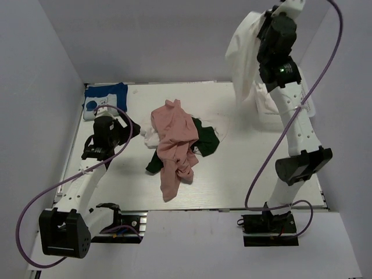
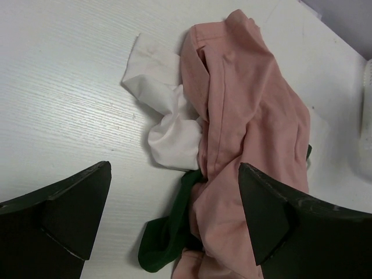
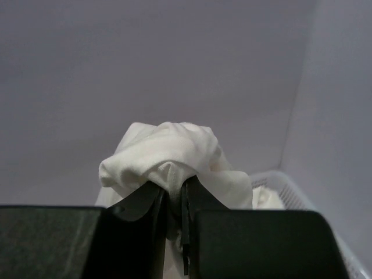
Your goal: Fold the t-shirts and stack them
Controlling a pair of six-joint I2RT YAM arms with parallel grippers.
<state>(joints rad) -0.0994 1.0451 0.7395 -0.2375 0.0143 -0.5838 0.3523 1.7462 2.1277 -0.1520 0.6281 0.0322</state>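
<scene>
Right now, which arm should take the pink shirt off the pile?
Left, I'd say. The left gripper is open, empty and close to the pink shirt. The right gripper is shut on the lifted white shirt, high at the far right.

soft matt cloth pink t-shirt [image 2: 250, 110], grainy matt white table [image 2: 64, 87], matt black plastic end effector [image 2: 174, 224]

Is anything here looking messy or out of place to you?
Yes. A pink shirt, a green shirt and a white cloth lie crumpled in one tangled heap in the middle, unlike the blue shirt folded flat in the far left corner. The right tool holds a white shirt bunched up in the air.
</scene>
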